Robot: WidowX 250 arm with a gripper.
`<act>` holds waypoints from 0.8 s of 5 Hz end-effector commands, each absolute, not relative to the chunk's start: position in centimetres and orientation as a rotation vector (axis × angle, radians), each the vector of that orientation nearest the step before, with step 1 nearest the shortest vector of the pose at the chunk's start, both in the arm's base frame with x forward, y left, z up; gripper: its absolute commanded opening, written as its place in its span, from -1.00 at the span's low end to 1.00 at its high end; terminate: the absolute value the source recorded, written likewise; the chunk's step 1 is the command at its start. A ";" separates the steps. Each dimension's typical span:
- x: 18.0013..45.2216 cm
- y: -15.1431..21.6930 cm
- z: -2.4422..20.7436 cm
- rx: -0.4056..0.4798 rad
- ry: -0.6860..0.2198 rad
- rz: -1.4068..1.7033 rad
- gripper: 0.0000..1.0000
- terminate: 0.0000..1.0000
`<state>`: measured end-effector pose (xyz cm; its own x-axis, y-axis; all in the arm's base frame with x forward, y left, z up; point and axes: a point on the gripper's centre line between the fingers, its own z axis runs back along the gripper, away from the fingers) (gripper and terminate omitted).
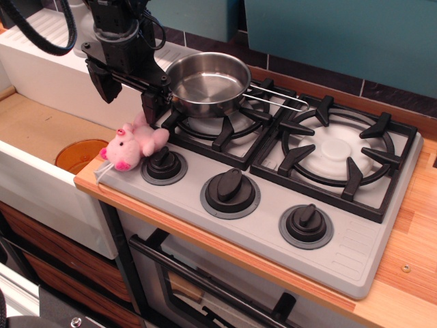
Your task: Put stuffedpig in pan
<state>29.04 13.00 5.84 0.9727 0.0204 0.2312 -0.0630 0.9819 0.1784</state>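
The stuffedpig is a small pink plush lying on the stove's front left corner, beside the leftmost knob, its white tag hanging over the counter edge. The pan is a shiny steel saucepan standing empty on the back left burner, its wire handle pointing right. My gripper is open and empty, fingers pointing down, hovering above and slightly behind the pig, just left of the pan. One finger is close to the pan's left wall.
Three black knobs line the stove front. A second burner grate is at the right. A sink with an orange plate lies left of the counter. A white dish rack stands at the back left.
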 end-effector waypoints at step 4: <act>25.1 12.2 5.5 0.241 -0.339 0.110 1.00 -1.00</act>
